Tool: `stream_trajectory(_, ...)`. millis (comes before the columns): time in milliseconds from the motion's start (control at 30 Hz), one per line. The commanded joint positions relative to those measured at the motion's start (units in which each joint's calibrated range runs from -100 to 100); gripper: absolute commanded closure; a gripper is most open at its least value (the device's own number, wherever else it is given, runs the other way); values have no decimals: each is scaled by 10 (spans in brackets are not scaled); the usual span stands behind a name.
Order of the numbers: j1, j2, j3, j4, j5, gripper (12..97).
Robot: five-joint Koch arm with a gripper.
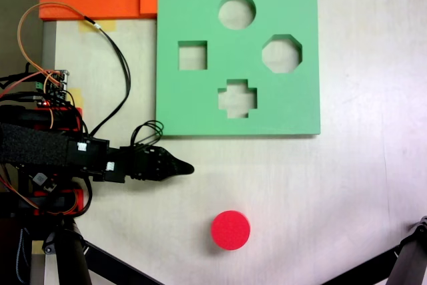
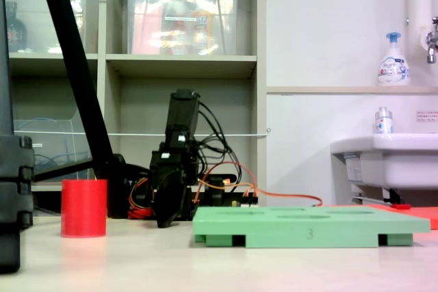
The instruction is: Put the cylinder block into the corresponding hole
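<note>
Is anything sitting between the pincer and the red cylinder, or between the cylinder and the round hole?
Nothing visible. Bare table lies between the pincer and the cylinder block. Toward the circular hole there is only the green board itself, whose cross cut-out lies roughly along the way.

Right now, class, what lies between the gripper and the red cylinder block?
Nothing: in the fixed view from above, only bare table separates the gripper from the cylinder block. The green foam board sits on the other side of the gripper.
</note>
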Motion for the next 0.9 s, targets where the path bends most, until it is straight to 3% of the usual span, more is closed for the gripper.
stream_trajectory(0, 0, -4, -15, -48, 6, 580)
stream_trajectory(867, 6, -4, -15, -48, 6, 577)
